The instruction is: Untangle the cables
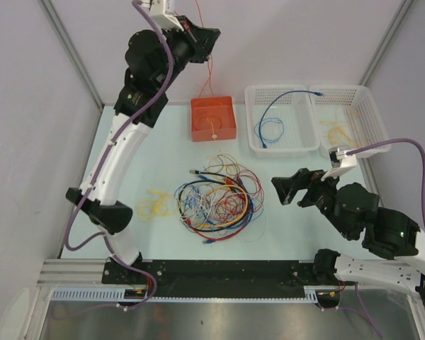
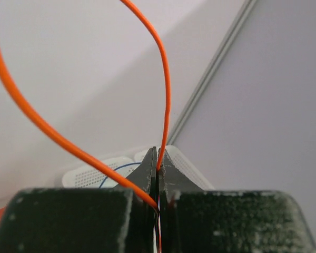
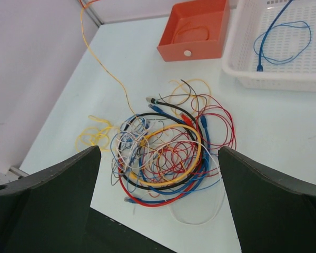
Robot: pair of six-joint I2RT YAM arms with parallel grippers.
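Left hand (image 2: pixel 158 158) pinches a looping orange cable (image 2: pixel 166 79), other cables (image 1: pixel 216 198) lie tangled

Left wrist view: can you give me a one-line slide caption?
Left claw shut on a thin orange cable that loops up out of frame, with a white basket blurred in the background.

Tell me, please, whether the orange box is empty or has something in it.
The orange box is not empty: a thin loop of cable lies coiled on its floor, seen from the top and right wrist views.
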